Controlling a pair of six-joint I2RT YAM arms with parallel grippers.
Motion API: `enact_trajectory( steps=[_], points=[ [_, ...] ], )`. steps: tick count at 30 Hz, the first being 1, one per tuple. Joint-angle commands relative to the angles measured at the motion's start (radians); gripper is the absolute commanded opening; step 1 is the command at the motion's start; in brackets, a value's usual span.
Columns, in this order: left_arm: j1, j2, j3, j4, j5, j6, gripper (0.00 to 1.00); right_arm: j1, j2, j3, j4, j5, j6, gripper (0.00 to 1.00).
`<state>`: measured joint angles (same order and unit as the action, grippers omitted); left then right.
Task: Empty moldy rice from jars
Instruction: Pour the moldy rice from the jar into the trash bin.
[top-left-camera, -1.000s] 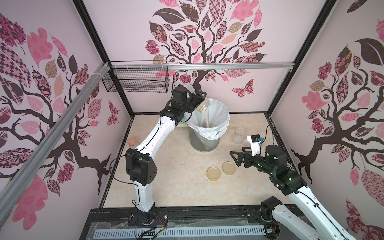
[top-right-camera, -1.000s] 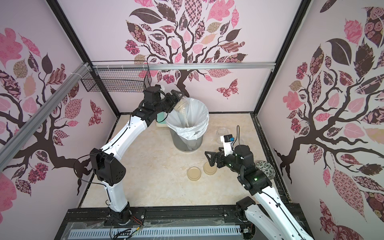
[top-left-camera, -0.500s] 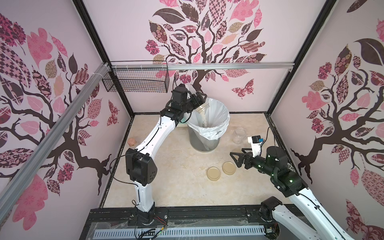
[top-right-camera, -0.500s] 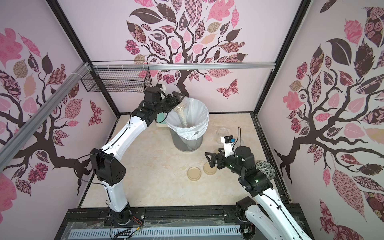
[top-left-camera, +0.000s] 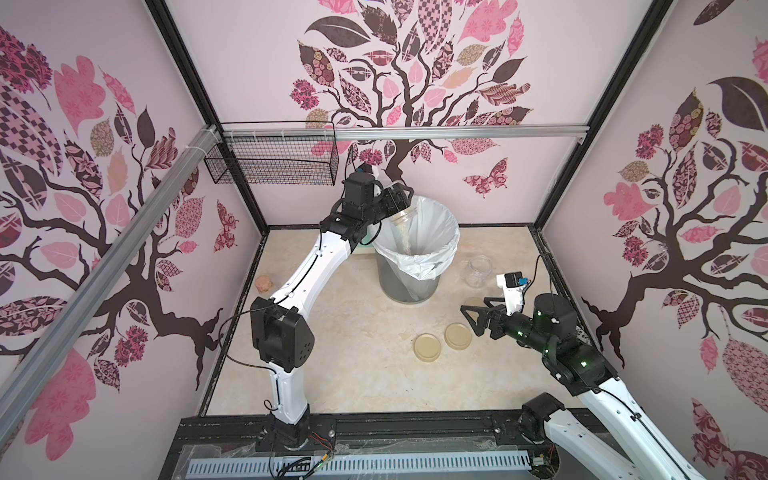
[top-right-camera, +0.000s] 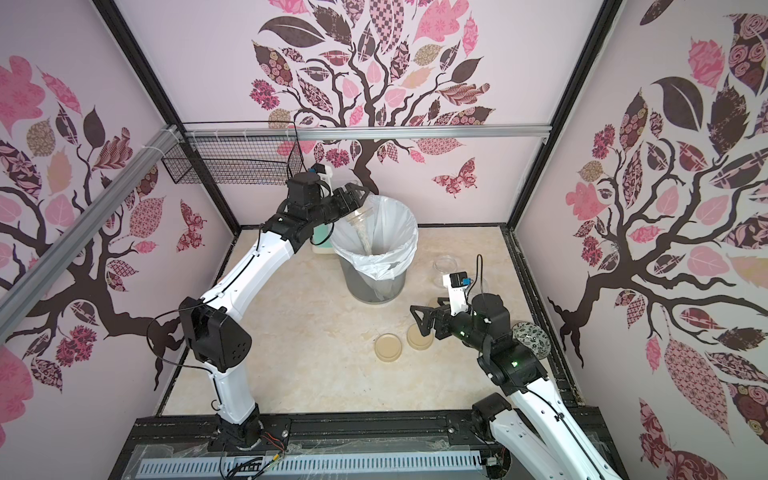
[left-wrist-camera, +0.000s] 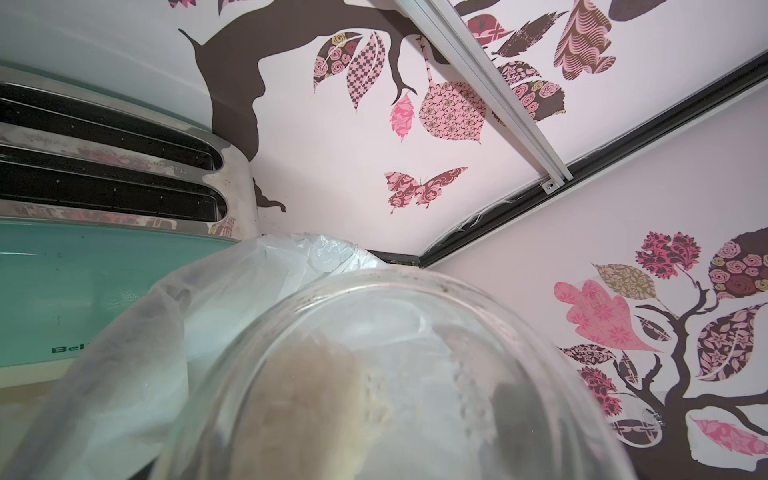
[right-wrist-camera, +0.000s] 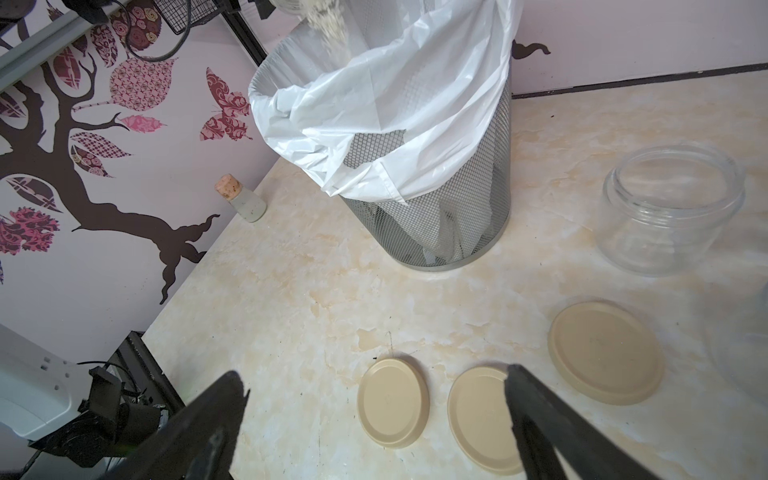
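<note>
Left end effector (top-left-camera: 397, 201) clenched on tilted jar (top-left-camera: 402, 217) above lined bin (top-left-camera: 453, 239). Moldy rice (top-left-camera: 408, 241) streams from the jar mouth into the liner, and the left wrist view shows some rice inside the glass. Best to keep the mouth inside the rim and tip further slowly so clumps don't spill. Right end effector (top-left-camera: 471, 320) released, holding nothing, above 3 lids (right-wrist-camera: 392, 402) on surface (right-wrist-camera: 291, 291). 1 empty jar (right-wrist-camera: 669, 208) upright beside bin.

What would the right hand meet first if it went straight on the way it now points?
Probably the lined bin ahead of the open right hand, if it slopes down only slightly as it seems; depth is unclear.
</note>
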<state>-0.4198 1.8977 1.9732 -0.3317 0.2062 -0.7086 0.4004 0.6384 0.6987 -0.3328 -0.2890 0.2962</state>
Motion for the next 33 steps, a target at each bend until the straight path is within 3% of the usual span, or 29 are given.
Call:
enact_trajectory(
  steps=[1,17,33],
  points=[
    [-0.01,-0.065,0.044,0.074,-0.015,0.084,0.69,-0.004,-0.014,0.006,-0.017,-0.004,0.012,0.99],
    [-0.059,-0.103,0.013,0.098,-0.064,0.319,0.7,-0.003,-0.039,-0.014,-0.007,-0.016,0.039,0.99],
    [-0.139,-0.096,0.009,0.134,-0.214,0.661,0.7,-0.003,-0.07,-0.03,-0.031,-0.01,0.049,1.0]
  ],
)
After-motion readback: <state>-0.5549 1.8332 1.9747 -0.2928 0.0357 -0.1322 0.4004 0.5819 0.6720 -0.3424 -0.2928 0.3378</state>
